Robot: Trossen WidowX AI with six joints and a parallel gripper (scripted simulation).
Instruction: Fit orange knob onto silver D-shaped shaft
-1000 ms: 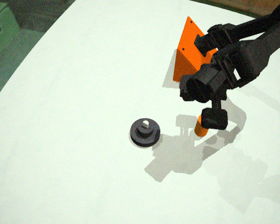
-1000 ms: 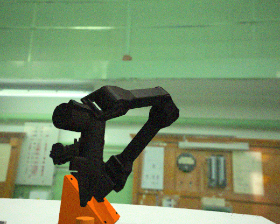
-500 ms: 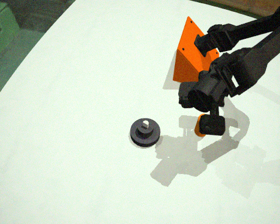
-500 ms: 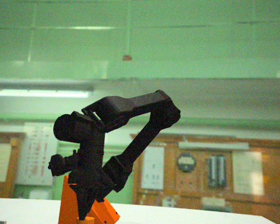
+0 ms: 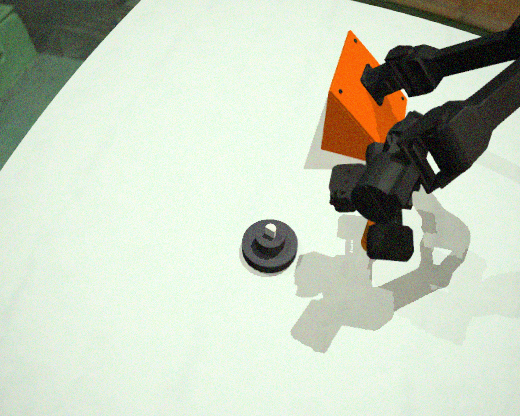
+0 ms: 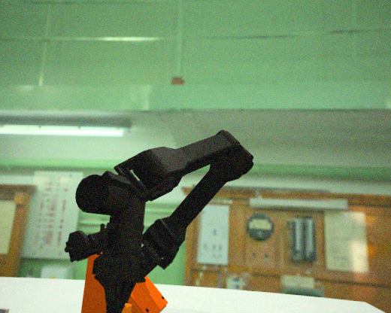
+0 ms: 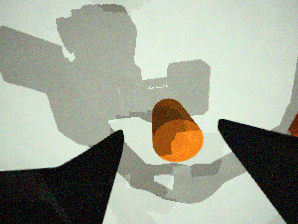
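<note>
The orange knob (image 5: 365, 241) (image 7: 181, 144) stands upright on the table, mostly hidden behind the arm in the top view. Its plain round top faces the wrist camera; its hole is out of sight underneath. My gripper (image 7: 169, 128) (image 6: 116, 301) is open and empty, pointing down. In the wrist view its fingertips lie left and right of the knob, with a gap on both sides; their exact height against the knob is unclear. The dark round pedestal (image 5: 251, 254) stands left of the gripper in the top view, with the silver D-shaped shaft (image 5: 270, 230) upright at its centre.
A large orange wedge-shaped block (image 5: 347, 117) (image 6: 92, 290) with small dark holes stands behind the gripper, close to the arm. Its edge shows at the right of the wrist view (image 7: 294, 126). The arm's shadow falls across the white table (image 5: 133, 300) around the knob.
</note>
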